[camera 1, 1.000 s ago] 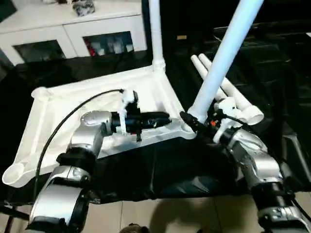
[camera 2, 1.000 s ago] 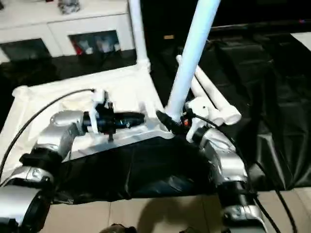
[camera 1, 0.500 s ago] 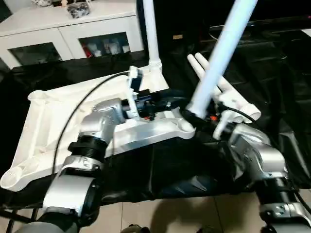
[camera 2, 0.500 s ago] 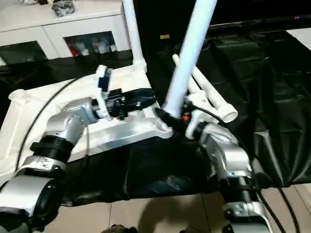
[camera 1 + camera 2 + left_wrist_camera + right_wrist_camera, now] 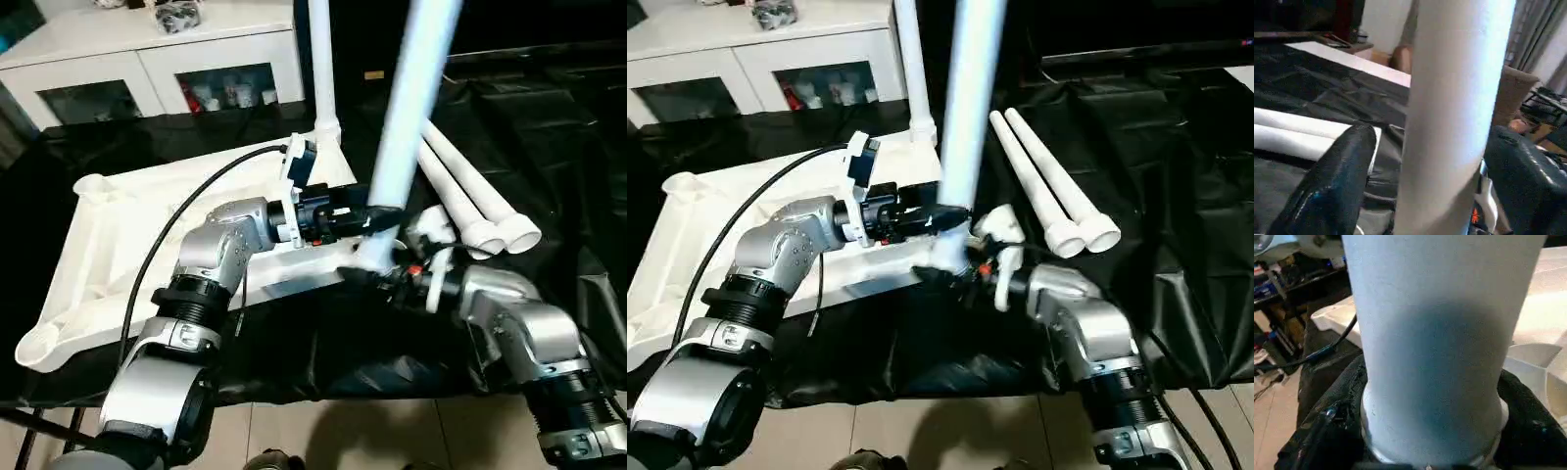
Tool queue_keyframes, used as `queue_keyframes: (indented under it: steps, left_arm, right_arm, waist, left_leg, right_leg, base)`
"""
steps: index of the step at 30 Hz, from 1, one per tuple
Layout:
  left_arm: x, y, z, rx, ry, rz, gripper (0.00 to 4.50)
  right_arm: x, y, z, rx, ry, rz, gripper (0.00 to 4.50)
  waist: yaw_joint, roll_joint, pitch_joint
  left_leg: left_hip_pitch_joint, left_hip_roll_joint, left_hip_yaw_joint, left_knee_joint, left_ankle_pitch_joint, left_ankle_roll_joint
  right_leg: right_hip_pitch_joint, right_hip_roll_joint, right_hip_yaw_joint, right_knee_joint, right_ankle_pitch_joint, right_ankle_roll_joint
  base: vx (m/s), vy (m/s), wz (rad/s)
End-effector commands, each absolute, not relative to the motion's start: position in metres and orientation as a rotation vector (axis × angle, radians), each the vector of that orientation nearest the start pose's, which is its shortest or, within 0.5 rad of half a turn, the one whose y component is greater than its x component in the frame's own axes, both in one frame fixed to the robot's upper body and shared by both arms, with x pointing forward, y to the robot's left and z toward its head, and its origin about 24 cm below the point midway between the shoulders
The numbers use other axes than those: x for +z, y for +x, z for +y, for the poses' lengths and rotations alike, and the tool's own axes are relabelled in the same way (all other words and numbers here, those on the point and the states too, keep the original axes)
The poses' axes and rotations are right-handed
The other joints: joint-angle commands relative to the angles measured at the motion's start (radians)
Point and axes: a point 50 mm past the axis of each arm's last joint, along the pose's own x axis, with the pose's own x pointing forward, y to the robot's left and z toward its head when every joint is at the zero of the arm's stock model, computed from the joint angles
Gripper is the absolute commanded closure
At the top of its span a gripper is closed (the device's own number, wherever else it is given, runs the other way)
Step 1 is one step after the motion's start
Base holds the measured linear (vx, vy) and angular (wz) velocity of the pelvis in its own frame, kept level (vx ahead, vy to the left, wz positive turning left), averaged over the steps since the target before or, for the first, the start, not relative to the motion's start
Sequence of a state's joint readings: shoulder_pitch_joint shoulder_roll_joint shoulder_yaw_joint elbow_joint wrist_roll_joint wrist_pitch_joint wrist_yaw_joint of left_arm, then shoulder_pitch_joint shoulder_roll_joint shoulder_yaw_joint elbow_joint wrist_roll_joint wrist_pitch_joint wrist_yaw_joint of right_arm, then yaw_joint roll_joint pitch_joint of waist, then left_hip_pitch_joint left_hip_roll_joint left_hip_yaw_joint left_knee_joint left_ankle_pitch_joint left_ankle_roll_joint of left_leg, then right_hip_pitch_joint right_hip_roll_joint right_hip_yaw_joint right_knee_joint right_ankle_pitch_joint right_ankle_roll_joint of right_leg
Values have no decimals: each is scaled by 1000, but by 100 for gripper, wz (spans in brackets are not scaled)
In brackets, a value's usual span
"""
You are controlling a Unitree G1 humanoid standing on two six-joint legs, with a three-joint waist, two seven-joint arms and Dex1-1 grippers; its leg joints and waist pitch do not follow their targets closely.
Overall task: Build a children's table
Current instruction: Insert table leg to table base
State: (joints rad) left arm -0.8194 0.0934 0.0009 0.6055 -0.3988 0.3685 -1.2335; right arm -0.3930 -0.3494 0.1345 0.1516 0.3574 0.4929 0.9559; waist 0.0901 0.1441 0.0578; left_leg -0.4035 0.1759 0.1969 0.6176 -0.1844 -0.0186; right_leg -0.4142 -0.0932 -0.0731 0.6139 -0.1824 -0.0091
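Where the work lies: on a counter (image 5: 549, 127) draped in black sheeting, seen over both silver forearms
Tabletop (image 5: 108, 255): white plastic, upside down on the black sheet, its ribbed underside facing up, round sockets at the corners; one open socket shows at the near left corner (image 5: 37, 345)
Far leg (image 5: 321, 69): white tube standing upright in the tabletop's far right corner socket
Near leg (image 5: 411, 108): white tube rising steeply from the tabletop's near right corner, leaning slightly; its flared foot sits at that corner socket, though whether it is fully seated cannot be told
Spare legs (image 5: 480, 206): two white tubes lying side by side on the sheet, right of the tabletop, touching each other, flared ends toward the robot
Right pincer (image 5: 377, 277): clenched round the base of the near leg; in the right wrist view its black fingers (image 5: 1327, 431) hug the flared collar on both sides
Left pincer (image 5: 377, 217): reaching across the tabletop to the near leg just above the right pincer; jaws spread either side of the tube, one black finger (image 5: 1334, 181) standing clear of the tube with a gap between, so it is released, not gripping
Cable (image 5: 186, 220): black, arcing from the left forearm over the tabletop
Cabinet (image 5: 147, 69): white, glass doors, behind the counter at the far left, small items on top
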Motion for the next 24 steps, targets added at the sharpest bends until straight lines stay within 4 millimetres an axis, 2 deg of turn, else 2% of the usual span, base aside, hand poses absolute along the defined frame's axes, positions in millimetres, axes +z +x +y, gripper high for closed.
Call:
queue_keyframes:
  steps: [1, 2, 3, 4, 6, 7, 8, 9, 10, 12, 13, 14, 16, 17, 19, 20, 22, 23, 24]
  left_arm:
    - [142, 343, 66, -1448, -343, 23, 37]
    - [144, 341, 66, -1459, -363, 21, 37]
    - [146, 339, 65, -1473, -390, 21, 64]
    - [148, 339, 64, -1464, -426, 27, 75]
    - [150, 341, 64, -1431, -456, 39, 66]
    - [150, 342, 63, -1421, -467, 44, 74]
    - [151, 343, 63, -1410, -475, 37, 98]
    - [152, 344, 63, -1395, -484, 23, 98]
    - [152, 344, 63, -1394, -484, 22, 121]
    - [153, 344, 64, -1383, -487, 15, 110]
    - [152, 344, 64, -1359, -486, 13, 125]
    - [150, 344, 65, -1317, -484, 14, 161]
    - [148, 346, 66, -1273, -497, 20, 149]
    - [148, 346, 66, -1264, -509, 26, 156]
    - [147, 346, 66, -1253, -519, 35, 201]
    - [148, 346, 67, -1246, -515, 32, 204]
    - [150, 348, 67, -1221, -522, 27, 206]
    - [152, 351, 68, -1184, -524, 24, 226]
    - [152, 351, 68, -1183, -524, 24, 247]
  right_arm:
    - [81, 289, -125, 1171, 50, 317, 174]
    - [82, 289, -125, 1177, 46, 322, 174]
    - [82, 289, -126, 1183, 39, 327, 174]
    - [83, 290, -127, 1191, 31, 334, 174]
    - [86, 291, -128, 1200, 22, 338, 174]
    - [86, 292, -128, 1205, 18, 339, 174]
    - [88, 292, -128, 1208, 14, 342, 174]
    - [90, 293, -130, 1215, 2, 345, 174]
    - [90, 293, -130, 1216, 1, 345, 174]
    - [91, 293, -131, 1218, -4, 346, 174]
    - [93, 294, -133, 1219, -8, 349, 174]
    - [95, 296, -134, 1222, -11, 352, 174]
    - [96, 298, -134, 1221, -18, 351, 174]
    - [96, 299, -133, 1220, -21, 351, 174]
    - [98, 301, -132, 1212, -22, 344, 174]
    - [99, 302, -131, 1210, -19, 340, 174]
    - [100, 303, -130, 1196, -10, 330, 174]
    - [104, 307, -129, 1174, 44, 306, 174]
    - [105, 307, -129, 1173, 45, 305, 139]
  waist:
    - [5, -49, -86]
    - [6, -55, -86]
    - [8, -49, -88]
    - [9, -56, -88]
    - [9, -53, -87]
    - [10, -58, -85]
    - [7, -71, -85]
    - [8, -67, -85]
    - [9, -77, -85]
    - [11, -79, -85]
    - [11, -82, -83]
    - [9, -93, -84]
    - [9, -91, -84]
    - [8, -92, -84]
    - [10, -96, -84]
    - [10, -98, -84]
    - [12, -97, -84]
    - [11, -95, -84]
    - [12, -96, -85]
  left_leg:
    - [16, 44, -27, -55, -57, 139]
    - [15, 45, -27, -55, -50, 144]
    - [14, 45, -27, -53, -42, 143]
    - [14, 46, -26, -52, -35, 148]
    - [15, 45, -25, -51, -38, 148]
    - [15, 44, -24, -51, -49, 147]
    - [15, 44, -23, -52, -52, 146]
    - [15, 44, -26, -52, -50, 144]
    - [14, 44, -25, -52, -48, 142]
    - [17, 45, -25, -53, -46, 138]
    - [17, 48, -25, -55, -52, 132]
    - [17, 49, -25, -56, -58, 128]
    - [21, 51, -25, -57, -66, 122]
    - [21, 49, -24, -57, -72, 117]
    - [20, 49, -24, -57, -73, 114]
    - [20, 49, -24, -56, -68, 117]
    - [19, 48, -24, -55, -63, 118]
    - [19, 48, -24, -55, -62, 119]
    - [20, 47, -24, -55, -65, 118]
  right_leg:
    - [61, -56, 34, -70, -189, -206]
    - [61, -57, 34, -70, -183, -208]
    - [62, -59, 35, -63, -174, -213]
    - [60, -58, 35, -64, -164, -221]
    - [58, -57, 34, -64, -164, -226]
    - [58, -57, 34, -67, -179, -225]
    - [58, -55, 35, -70, -189, -217]
    - [59, -56, 35, -67, -189, -217]
    - [60, -56, 36, -66, -192, -213]
    - [58, -57, 36, -67, -199, -214]
    - [56, -58, 37, -67, -198, -215]
    - [58, -58, 38, -65, -183, -218]
    - [56, -57, 38, -65, -169, -228]
    - [57, -57, 38, -66, -163, -234]
    - [59, -58, 40, -64, -154, -236]
    - [59, -58, 40, -64, -144, -238]
    - [59, -58, 40, -62, -132, -242]
    - [59, -58, 40, -61, -126, -245]
    - [59, -58, 39, -61, -126, -248]
  base:
    - [0, 0, 0]
    - [0, 0, 0]
    - [0, 0, 0]
    - [0, 0, 0]
    - [0, 0, 0]
    - [0, 0, 0]
    - [0, 0, 0]
    - [0, 0, 0]
    - [0, 0, 0]
    - [0, 0, 0]
    - [0, 0, 0]
    - [0, 0, 0]
    - [0, 0, 0]
    - [0, 0, 0]
    - [0, 0, 0]
    - [0, 0, 0]
    - [0, 0, 0]
    - [0, 0, 0]
    - [0, 0, 0]
